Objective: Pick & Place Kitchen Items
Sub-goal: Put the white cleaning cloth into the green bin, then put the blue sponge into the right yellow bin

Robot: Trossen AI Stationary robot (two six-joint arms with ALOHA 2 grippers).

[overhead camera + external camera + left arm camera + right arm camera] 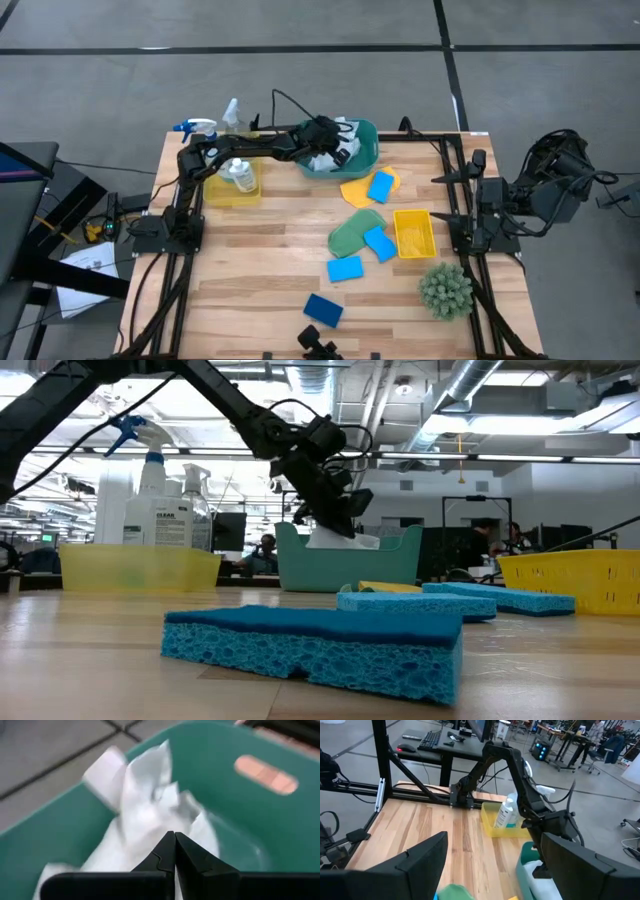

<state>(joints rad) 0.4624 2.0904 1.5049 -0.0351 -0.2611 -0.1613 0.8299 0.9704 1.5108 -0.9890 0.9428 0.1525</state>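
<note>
My left gripper reaches over the teal basin at the far middle of the table, slanting down and shut on a white cloth. In the low view the cloth shows just under the fingertips, above the basin's rim. My right gripper waits open and raised at the table's right edge. On the table lie a yellow cloth, a green cloth, light-blue sponges and a dark-blue sponge. My left gripper pinches a bunched fold of the white cloth between its two shut fingertips, slanting down from the table's left. The cloth stands crumpled around the tips. Its lower part lies inside the basin.
A yellow tray at the far left holds a small labelled bottle; a spray bottle and a clear bottle stand behind it. Another yellow tray and a spiky green plant sit on the right.
</note>
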